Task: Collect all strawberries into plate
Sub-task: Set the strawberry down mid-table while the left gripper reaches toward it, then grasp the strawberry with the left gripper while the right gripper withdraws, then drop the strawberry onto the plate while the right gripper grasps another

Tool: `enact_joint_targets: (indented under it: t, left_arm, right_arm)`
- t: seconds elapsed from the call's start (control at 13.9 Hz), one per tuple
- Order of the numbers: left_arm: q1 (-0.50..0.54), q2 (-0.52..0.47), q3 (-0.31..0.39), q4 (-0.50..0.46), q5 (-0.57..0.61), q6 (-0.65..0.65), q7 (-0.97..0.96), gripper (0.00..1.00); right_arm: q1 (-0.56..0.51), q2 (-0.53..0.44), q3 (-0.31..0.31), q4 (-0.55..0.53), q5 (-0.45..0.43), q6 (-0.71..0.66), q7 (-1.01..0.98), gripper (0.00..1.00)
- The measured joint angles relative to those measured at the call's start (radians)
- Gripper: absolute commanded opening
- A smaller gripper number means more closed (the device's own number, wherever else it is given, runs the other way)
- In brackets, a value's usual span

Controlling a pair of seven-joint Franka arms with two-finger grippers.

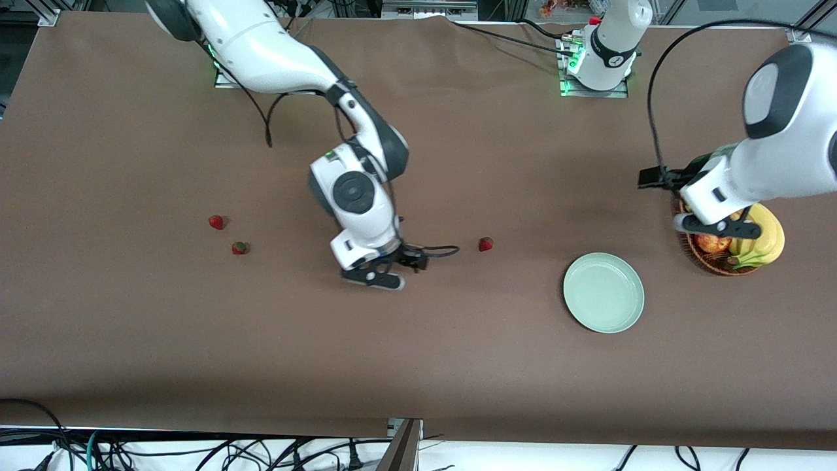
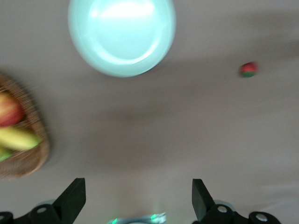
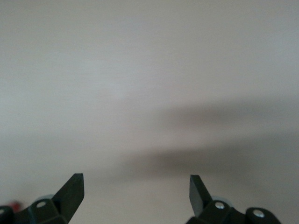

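The right tool (image 1: 374, 273) hangs low over the bare brown worktop (image 1: 458, 366), about midway along it, with its fingers (image 3: 70, 191) spread wide apart and nothing between them. In the right wrist view only plain worktop lies ahead of the fingers.

One strawberry (image 1: 485, 244) lies near the right tool, toward the left arm's end of the worktop. It sits between that tool and the plate (image 1: 603, 292), and is well apart from the plate. The other two strawberries lie near each other toward the right arm's end, well apart from the right tool: one berry (image 1: 216, 222) farther from the front camera and a second berry (image 1: 239, 248) slightly nearer to it. All three rest on the worktop, none on the plate.

The left tool (image 1: 718, 227) is moving high in the air beside a basket (image 1: 703, 261) at the left arm's end. Its fingers (image 2: 72, 198) also stand wide apart, holding nothing. The basket holds an apple (image 1: 713, 244) and bananas (image 1: 762, 242). The mint-green plate sits just beside the basket, nearer the front camera. In the left wrist view the plate (image 2: 121, 35), the basket rim (image 2: 32, 161) and one strawberry (image 2: 248, 69) all show.
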Motion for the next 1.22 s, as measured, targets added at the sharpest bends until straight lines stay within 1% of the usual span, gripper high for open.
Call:
enact_joint_targets:
  t: [0.14, 0.29, 0.43, 0.58, 0.65, 0.79, 0.93, 1.08, 1.22]
  left_arm:
    - [-0.027, 0.082, -0.011, -0.002, -0.045, 0.163, -0.001, 1.00]
    - [-0.075, 0.171, -0.017, -0.001, -0.055, 0.298, -0.001, 1.00]
    - [-0.173, 0.250, -0.021, -0.002, -0.043, 0.415, -0.027, 1.00]
    - [-0.275, 0.331, -0.021, -0.002, 0.006, 0.565, -0.091, 1.00]
    - [-0.303, 0.364, -0.020, -0.002, 0.015, 0.609, -0.101, 1.00]
    - [-0.330, 0.414, -0.020, -0.002, 0.021, 0.649, -0.101, 1.00]
    - [-0.371, 0.445, -0.018, -0.003, 0.032, 0.653, -0.149, 1.00]
    - [-0.415, 0.465, -0.013, -0.004, 0.088, 0.654, -0.244, 1.00]
    - [-0.440, 0.477, -0.010, -0.004, 0.112, 0.654, -0.309, 1.00]
  right_arm:
    - [-0.068, -0.031, -0.022, -0.002, 0.000, -0.130, -0.158, 1.00]
    - [-0.128, -0.036, -0.052, -0.003, 0.000, -0.216, -0.274, 1.00]
    - [-0.164, -0.039, -0.090, -0.017, 0.000, -0.252, -0.362, 1.00]
    - [-0.172, -0.051, -0.137, -0.061, 0.000, -0.256, -0.419, 1.00]
    - [-0.171, -0.058, -0.159, -0.088, 0.000, -0.256, -0.439, 1.00]
    - [-0.171, -0.074, -0.194, -0.148, 0.000, -0.240, -0.483, 1.00]
    - [-0.171, -0.096, -0.218, -0.231, 0.000, -0.174, -0.505, 1.00]
    - [-0.172, -0.118, -0.227, -0.326, 0.000, -0.084, -0.508, 1.00]
    - [-0.173, -0.135, -0.229, -0.403, 0.000, -0.018, -0.508, 1.00]
